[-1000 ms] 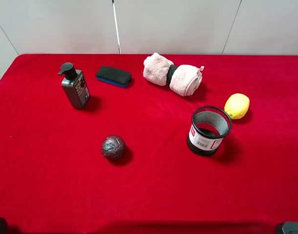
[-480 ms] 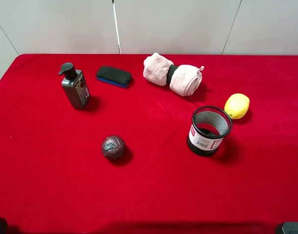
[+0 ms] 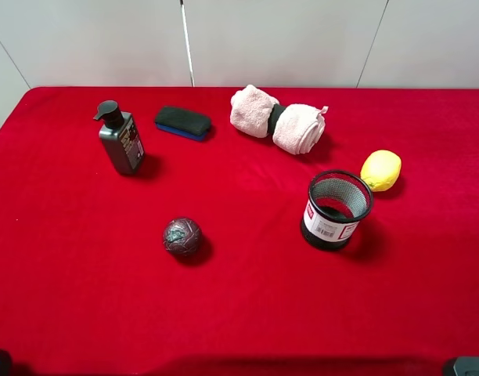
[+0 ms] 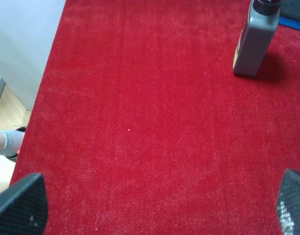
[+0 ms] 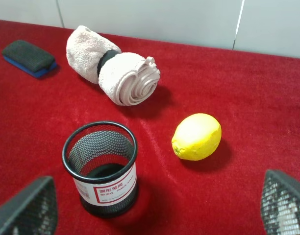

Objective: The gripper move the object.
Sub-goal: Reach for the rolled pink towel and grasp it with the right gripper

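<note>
The pale pink rolled towel [image 3: 297,128], cinched by a black band, lies at the back middle of the red table. In the right wrist view it [image 5: 128,78] lies beyond the mesh cup. My right gripper [image 5: 157,205] is open and empty, with its fingertips [image 5: 27,208] at the frame's corners, well short of the towel. My left gripper [image 4: 157,203] is open and empty over bare red cloth near the table's left front. In the exterior view only small parts of the arms show, at the bottom corners.
A yellow lemon [image 3: 380,170] and a black mesh cup [image 3: 336,209] sit right of centre, between my right gripper and the towel. A grey pump bottle [image 3: 120,141], a dark eraser [image 3: 182,122] and a dark ball [image 3: 182,236] are on the left. The table's left edge [image 4: 47,88] is close.
</note>
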